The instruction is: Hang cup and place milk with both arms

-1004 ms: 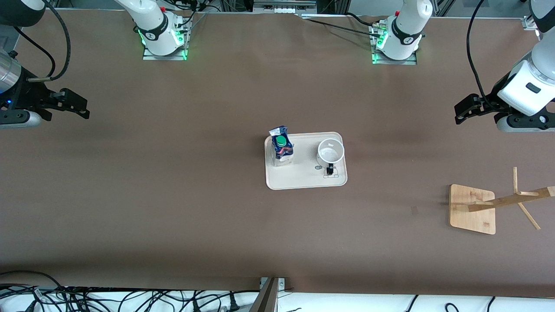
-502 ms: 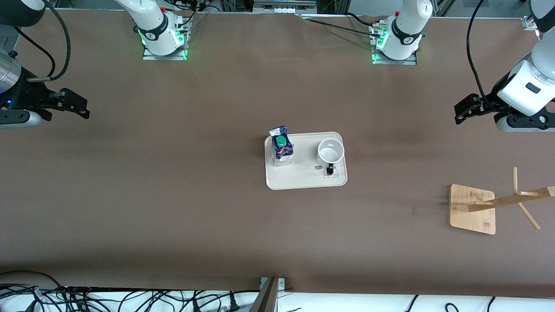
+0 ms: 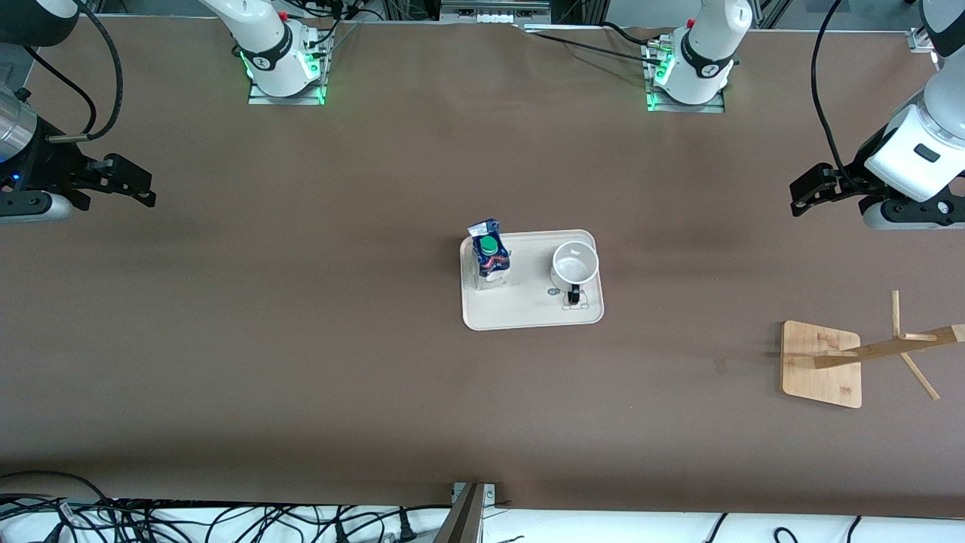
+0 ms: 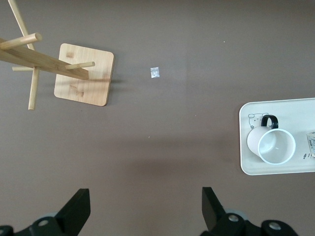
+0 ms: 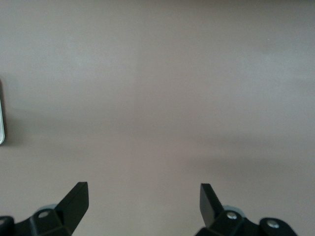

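On tray (image 3: 520, 313): white black-handled cup (image 3: 575, 265).

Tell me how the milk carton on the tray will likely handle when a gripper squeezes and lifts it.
The milk is a gable-top carton, so its printed sides probably give a little under a firm squeeze. It stands taller than its narrow footprint on the tray, so a sideways nudge may well tip it. It looks mug-sized beside the cup, likely light unless full.
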